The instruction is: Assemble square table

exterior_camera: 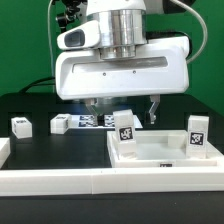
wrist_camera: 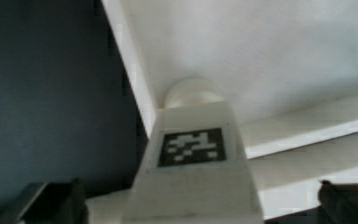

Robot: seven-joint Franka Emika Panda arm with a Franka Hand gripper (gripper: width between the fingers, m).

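Note:
The white square tabletop [exterior_camera: 155,152] lies at the exterior view's right, inside the rails. Two white tagged legs stand upright on it, one at its near-left corner [exterior_camera: 125,130] and one at its right corner [exterior_camera: 197,136]. Two more legs [exterior_camera: 20,125] [exterior_camera: 58,124] lie loose on the black table at the left. My gripper [exterior_camera: 123,106] hangs open just above and behind the left standing leg. In the wrist view that leg [wrist_camera: 194,145] stands between my spread fingers [wrist_camera: 51,200] with gaps on both sides, on the tabletop [wrist_camera: 247,50]. My gripper [wrist_camera: 197,205] holds nothing.
The marker board [exterior_camera: 90,122] lies flat behind the loose legs. White barrier rails [exterior_camera: 50,180] run along the front and up the black table's left side. A green wall and cables are behind the arm.

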